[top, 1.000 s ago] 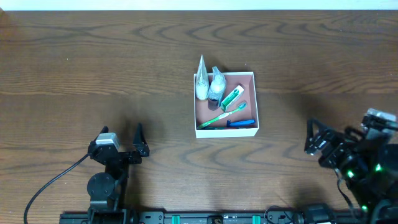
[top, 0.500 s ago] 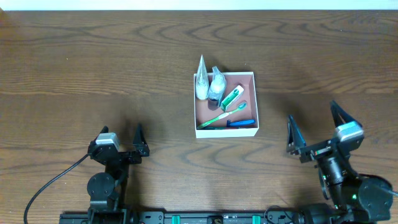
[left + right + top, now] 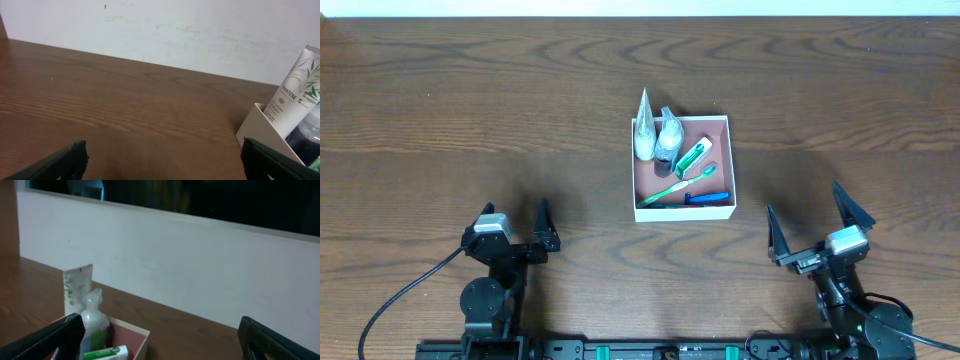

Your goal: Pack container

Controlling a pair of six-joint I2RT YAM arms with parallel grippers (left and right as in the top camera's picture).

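Clearly, the white tube (image 3: 292, 95) in the container (image 3: 685, 212) reads PANTENE; left gripper (image 3: 514, 207) and right gripper (image 3: 802, 198) gape wide, empty.

I took this for a robot lab bench rather than a home. A bare wood-grain table (image 3: 470, 100) filled the overhead frame. The left arm (image 3: 492, 270) and right arm (image 3: 840, 295) stood on a black rail (image 3: 620, 351) along the bottom edge, and a loose cable (image 3: 400, 300) trailed at lower left. A plain white wall (image 3: 175, 30) backed the table, with a dark band (image 3: 225, 200) above it.
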